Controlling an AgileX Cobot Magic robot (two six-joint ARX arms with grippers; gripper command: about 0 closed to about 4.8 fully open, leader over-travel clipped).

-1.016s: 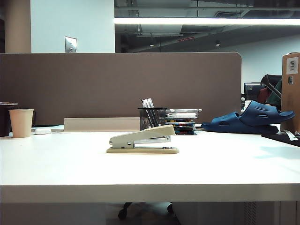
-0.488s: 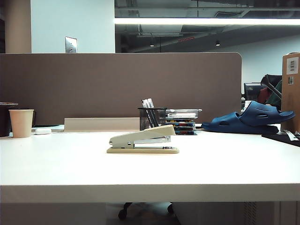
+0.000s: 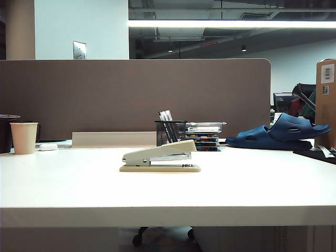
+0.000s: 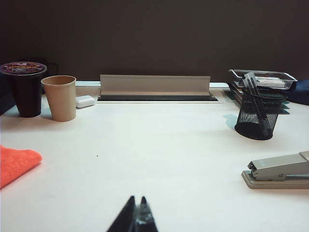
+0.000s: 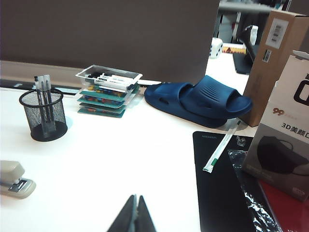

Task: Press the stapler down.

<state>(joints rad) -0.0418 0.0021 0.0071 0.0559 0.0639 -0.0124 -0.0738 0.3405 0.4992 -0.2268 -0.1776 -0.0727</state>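
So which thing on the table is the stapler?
Find the white table; the stapler lies near its middle, in front of the black mesh pen cup. It is long, low and beige, a wedge over a flat base. Neither claw touches it.

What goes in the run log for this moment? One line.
stapler: untouched, unpressed | left gripper: shut, away from it | right gripper: shut, away from it
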